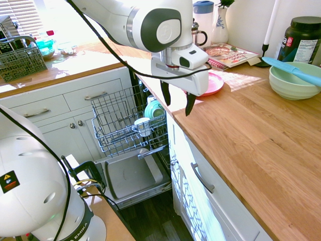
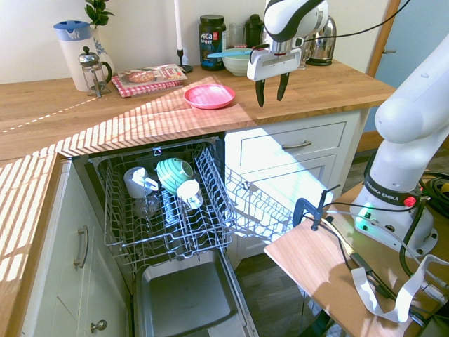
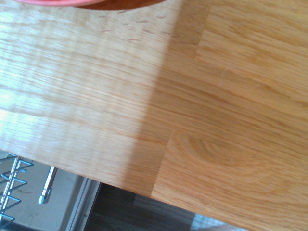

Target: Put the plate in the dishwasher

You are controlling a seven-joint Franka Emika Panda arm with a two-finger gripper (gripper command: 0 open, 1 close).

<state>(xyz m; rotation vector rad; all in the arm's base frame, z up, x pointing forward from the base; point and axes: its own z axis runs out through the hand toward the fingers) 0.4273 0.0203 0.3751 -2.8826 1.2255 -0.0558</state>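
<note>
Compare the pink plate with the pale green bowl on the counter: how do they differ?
The small round pink-red plastic plate is flat and shallow; the pale green bowl is deep. The plate is empty; the bowl has a blue utensil lying across it. The plate lies closer to the open dishwasher. Both sit upright on the wooden countertop.

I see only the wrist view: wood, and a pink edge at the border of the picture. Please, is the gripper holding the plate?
Observer: No. The gripper is open and empty, above the counter beside the plate.
Operator: Is something lying on the plate?
Observer: Nothing; it lies flat on the counter, bare.
Operator: Is the dishwasher ready?
Observer: The dishwasher door is down and its rack is pulled out.
Operator: Is the rack free?
Observer: Partly. A teal bowl and white cups sit in it.
</note>
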